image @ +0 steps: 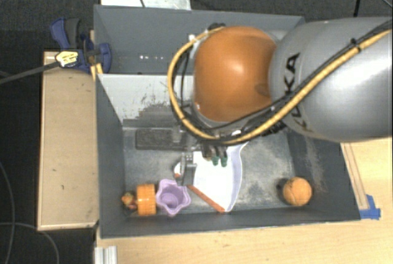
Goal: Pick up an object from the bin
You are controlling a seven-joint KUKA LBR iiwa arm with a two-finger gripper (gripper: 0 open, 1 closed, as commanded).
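Claw [186, 172] was seen low in the bin [270, 155], just above a purple cup [172, 196] and beside a white curved piece [222, 182]; its state could not be told.

Just below my hand [187, 172] a white curved sheet [226, 178] lies flat on the floor of the bin [116, 134], near its front wall. A thin orange stick [206, 198] crosses its lower edge. A lilac cup [172, 196] sits just left, mouth up.
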